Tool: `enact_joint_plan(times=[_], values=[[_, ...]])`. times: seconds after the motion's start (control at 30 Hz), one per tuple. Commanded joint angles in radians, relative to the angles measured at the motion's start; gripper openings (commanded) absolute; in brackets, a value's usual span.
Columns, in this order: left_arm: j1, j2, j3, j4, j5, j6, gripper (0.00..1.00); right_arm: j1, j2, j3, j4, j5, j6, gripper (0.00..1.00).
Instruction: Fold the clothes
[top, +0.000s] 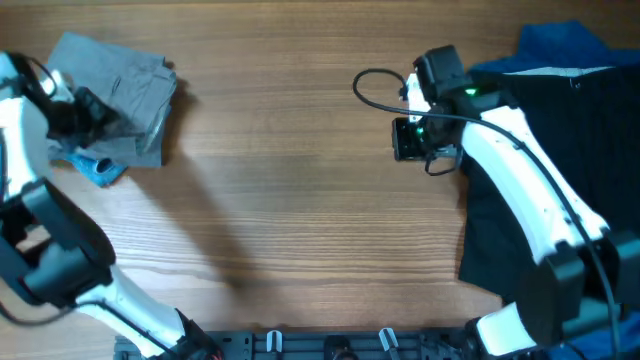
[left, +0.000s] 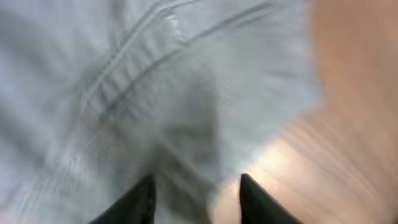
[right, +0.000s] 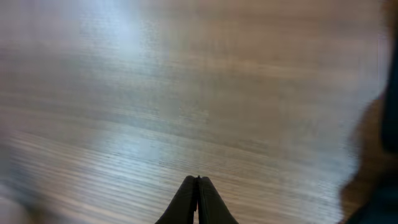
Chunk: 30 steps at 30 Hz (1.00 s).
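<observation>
The grey shorts (top: 125, 90) lie folded at the table's far left, on top of a light-blue piece (top: 100, 172). My left gripper (top: 98, 112) is over the shorts' left part. In the left wrist view grey cloth (left: 124, 93) fills the left and middle of the frame, blurred. The fingers (left: 196, 196) are apart above the cloth's edge and hold nothing. My right gripper (top: 408, 138) hovers over bare wood, just left of a black garment (top: 500, 230). Its fingers (right: 198, 186) are pressed together and empty.
A dark-blue piece (top: 560, 45) lies at the far right corner, partly under the black garment, whose dark edge shows in the right wrist view (right: 388, 124). A black cable (top: 375, 85) loops by the right wrist. Bare wooden table (top: 300, 180) lies between the two piles.
</observation>
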Motion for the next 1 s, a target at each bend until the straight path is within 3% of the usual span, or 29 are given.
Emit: enact_joint_plan(times=[0.0, 0.03, 0.23, 0.27, 0.3, 0.4, 0.43, 0.47, 0.5, 0.63, 0.83, 0.97], values=[[-0.016, -0.288, 0.13, -0.126, 0.041, 0.11, 0.6, -0.001, -0.164, 0.062, 0.104, 0.066, -0.022, 0.06], [-0.024, -0.355, 0.13, -0.158, 0.044, 0.116, 0.65, -0.001, -0.202, 0.062, 0.133, 0.066, -0.06, 0.07], [-0.082, -0.698, 0.13, -0.323, 0.046, 0.287, 0.66, 0.0, -0.471, 0.062, 0.093, 0.137, -0.079, 0.09], [-0.083, -0.741, 0.13, -0.338, 0.038, 0.289, 0.73, 0.002, -0.524, 0.062, 0.076, 0.136, -0.056, 0.09], [-0.083, -0.788, 0.13, -0.346, 0.023, 0.289, 1.0, 0.006, -0.581, 0.062, 0.058, 0.132, -0.039, 0.1], [-0.083, -0.906, 0.13, -0.349, 0.002, 0.288, 1.0, 0.016, -0.792, 0.062, 0.023, 0.14, -0.007, 0.14], [-0.083, -0.924, 0.13, -0.35, 0.002, 0.289, 1.0, 0.016, -0.842, 0.062, 0.024, 0.15, -0.006, 0.2], [-0.083, -0.935, 0.13, -0.354, 0.002, 0.288, 1.0, 0.016, -0.888, 0.062, 0.025, 0.152, -0.006, 0.45], [-0.083, -0.945, 0.13, -0.366, 0.002, 0.289, 1.0, 0.016, -0.927, 0.062, 0.024, 0.149, -0.003, 1.0], [-0.083, -0.947, 0.13, -0.379, 0.002, 0.289, 1.0, 0.016, -1.036, 0.062, -0.023, 0.141, -0.003, 1.0], [-0.083, -0.946, 0.13, -0.38, 0.002, 0.289, 1.0, 0.016, -1.041, 0.058, -0.188, 0.141, -0.003, 1.0], [-0.083, -0.946, 0.13, -0.38, 0.002, 0.289, 1.0, 0.016, -1.041, 0.058, -0.209, 0.141, -0.003, 1.0]])
